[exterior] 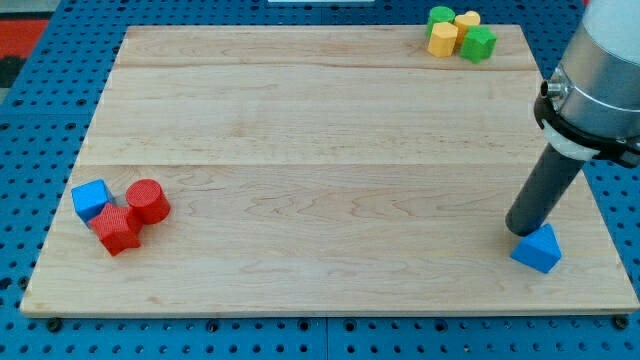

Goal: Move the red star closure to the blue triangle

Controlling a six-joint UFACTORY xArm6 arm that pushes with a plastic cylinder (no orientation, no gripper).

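**Tip parked by the triangle, star far off**

My tip (522,232) rests just beside the blue triangle (538,249), bare, touching nothing I can confirm. The red star (117,229) lies well away toward the view's left, wedged against the red cylinder (148,201) and blue cube (90,199), probably needing separation first.

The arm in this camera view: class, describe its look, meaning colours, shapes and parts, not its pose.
A pale grey rounded housing meets a black ring collar. Below it a straight, dark grey cylindrical rod ends in my tip. No cables or markings show.
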